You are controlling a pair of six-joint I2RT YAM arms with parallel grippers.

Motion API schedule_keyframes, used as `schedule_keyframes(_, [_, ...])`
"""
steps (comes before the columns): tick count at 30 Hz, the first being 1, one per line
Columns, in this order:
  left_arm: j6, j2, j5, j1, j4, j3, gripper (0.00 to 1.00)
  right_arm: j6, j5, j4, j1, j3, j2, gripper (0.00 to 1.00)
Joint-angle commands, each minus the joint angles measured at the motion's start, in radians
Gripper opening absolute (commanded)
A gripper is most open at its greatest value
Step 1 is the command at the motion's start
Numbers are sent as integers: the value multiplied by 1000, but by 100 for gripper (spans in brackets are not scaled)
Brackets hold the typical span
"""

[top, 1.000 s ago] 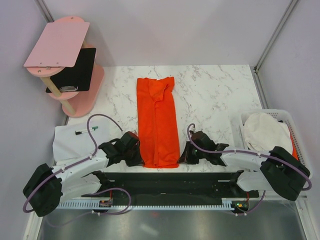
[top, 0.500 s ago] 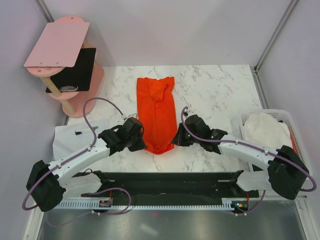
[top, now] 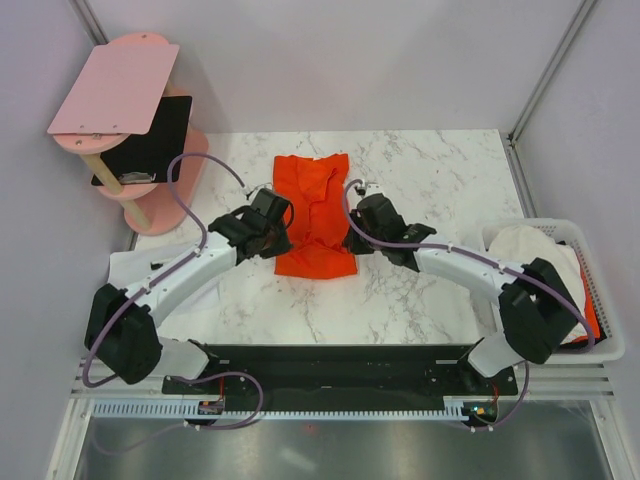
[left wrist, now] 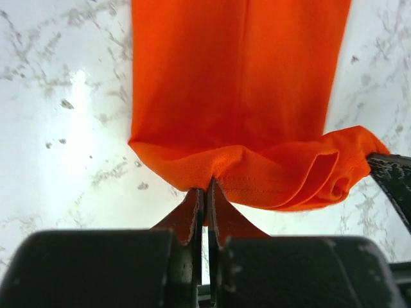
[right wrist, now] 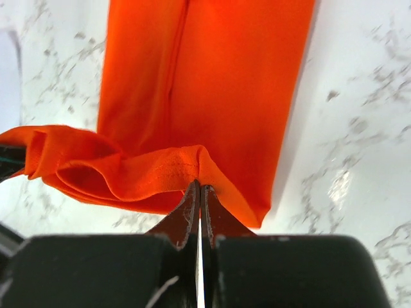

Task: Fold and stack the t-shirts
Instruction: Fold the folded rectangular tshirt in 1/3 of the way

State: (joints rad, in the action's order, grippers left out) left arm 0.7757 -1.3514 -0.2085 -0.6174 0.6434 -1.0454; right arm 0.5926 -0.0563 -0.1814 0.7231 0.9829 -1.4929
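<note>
Top view
Orange-red t-shirt (top: 315, 215): a long narrow strip on the middle of the marble table (top: 440, 180), running from the table's far edge toward its near edge, with the near end doubled back over itself.
Left gripper (top: 277, 237): over the table's middle, at the strip's left edge, pinched on the fabric.
Right gripper (top: 352, 237): over the table's middle, at the strip's right edge, opposite the left one.
White t-shirt (top: 535, 260): bunched in the basket (top: 600, 290) just off the table's right edge.
Pink stand (top: 110, 90): at the table's far left corner, with a black panel (top: 150, 140) on it.

Left wrist view
Left gripper (left wrist: 205, 192): fingers pressed together on the stitched hem of the orange-red t-shirt (left wrist: 237, 83); the hem is held up above the table (left wrist: 58, 128) and the flat part lies beyond it.

Right wrist view
Right gripper (right wrist: 198, 192): fingers closed tight on a hem fold of the orange-red t-shirt (right wrist: 212, 83); the fabric sags leftward in loose folds above the table (right wrist: 359, 128).
</note>
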Motion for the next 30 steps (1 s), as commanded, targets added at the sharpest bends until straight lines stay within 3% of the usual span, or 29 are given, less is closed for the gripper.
schedule_keyframes(1, [-93,-81,-14,60,-31,-74,2,-83,-39,10,-53,86,-82,0])
schedule_keyframes(14, [-219,-431,32,168,-111,-277,2,-122,41,63,-165,361,-454,0])
schedule_keyframes(16, [-230,-460,40,180,-114,-303,5,-128,38,62,-177,408,-492,5])
schedule_keyframes(17, [-243,-477,47,185,-113,-330,34,-135,32,62,-186,424,-498,8])
schedule_keyframes(19, [-245,-468,60,194,-114,-338,73,-151,27,72,-194,438,-486,32])
schedule_keyframes(20, [-245,-435,54,194,-116,-332,99,-160,13,82,-194,432,-466,44])
schedule_keyframes(21, [-248,-413,44,194,-120,-321,100,-178,13,103,-194,392,-442,60])
schedule_keyframes(23, [-260,-361,34,194,-136,-280,100,-191,3,160,-192,335,-350,77])
schedule_keyframes(24, [-260,-307,32,193,-142,-263,100,-195,-3,169,-192,282,-318,94])
schedule_keyframes(25, [-263,-284,34,193,-146,-246,100,-197,-5,174,-192,260,-263,98])
schedule_keyframes(30, [-230,-178,80,191,-151,-105,100,-179,35,90,-192,195,-217,97])
